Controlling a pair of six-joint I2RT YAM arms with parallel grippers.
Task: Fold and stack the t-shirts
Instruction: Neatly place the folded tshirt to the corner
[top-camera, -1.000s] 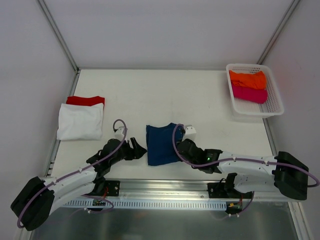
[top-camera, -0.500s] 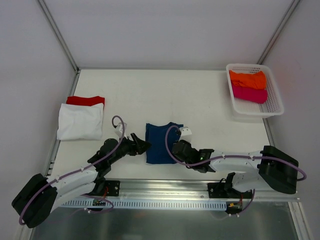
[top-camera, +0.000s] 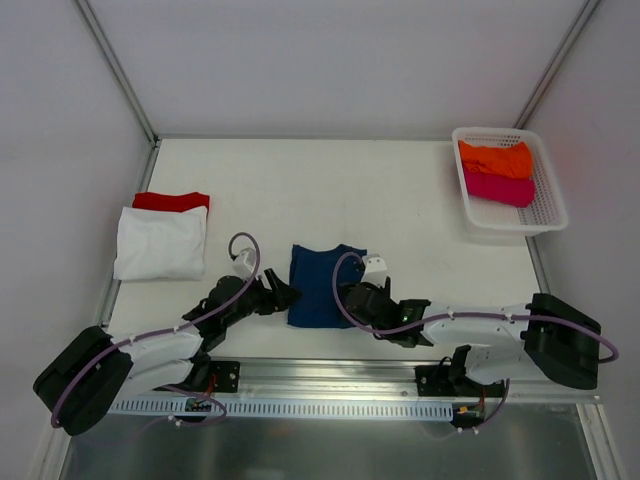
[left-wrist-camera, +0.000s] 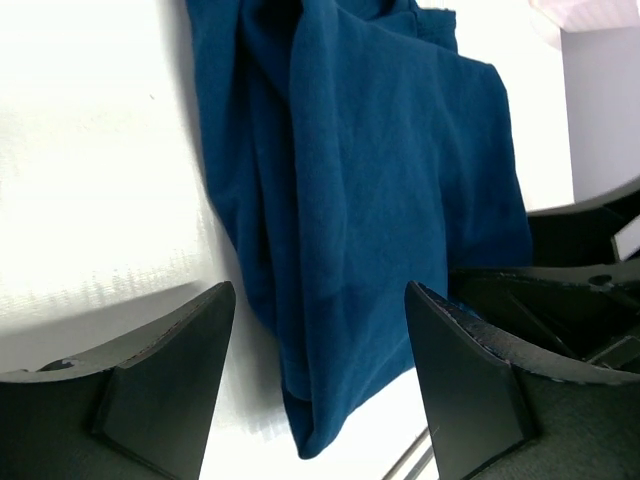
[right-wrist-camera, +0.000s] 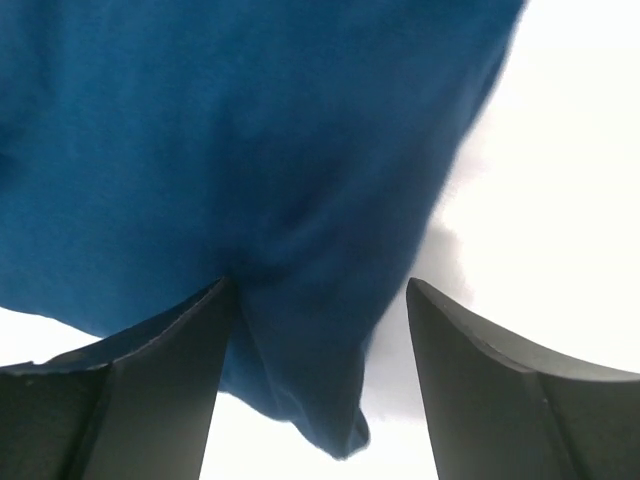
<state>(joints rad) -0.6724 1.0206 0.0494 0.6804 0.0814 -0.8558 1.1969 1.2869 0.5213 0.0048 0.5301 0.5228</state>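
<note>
A navy blue t-shirt (top-camera: 318, 284) lies folded in a small rectangle near the table's front middle, no print showing. My left gripper (top-camera: 291, 295) is open at its left edge; in the left wrist view the shirt's near corner (left-wrist-camera: 330, 300) lies between the spread fingers. My right gripper (top-camera: 346, 297) is open at its right edge, and the right wrist view has the cloth's corner (right-wrist-camera: 300, 350) loose between the fingers. A white t-shirt (top-camera: 160, 242) lies folded on a red t-shirt (top-camera: 172, 201) at the left. Orange (top-camera: 495, 159) and magenta (top-camera: 498, 187) t-shirts fill the basket.
The white mesh basket (top-camera: 550, 205) stands at the back right corner. A metal rail (top-camera: 330, 375) runs along the table's near edge under both arm bases. Grey walls enclose the table on three sides.
My right gripper has opened and let go of the navy shirt's right edge after shifting left. The shirt now lies flat. My left gripper has edged right to its left edge.
</note>
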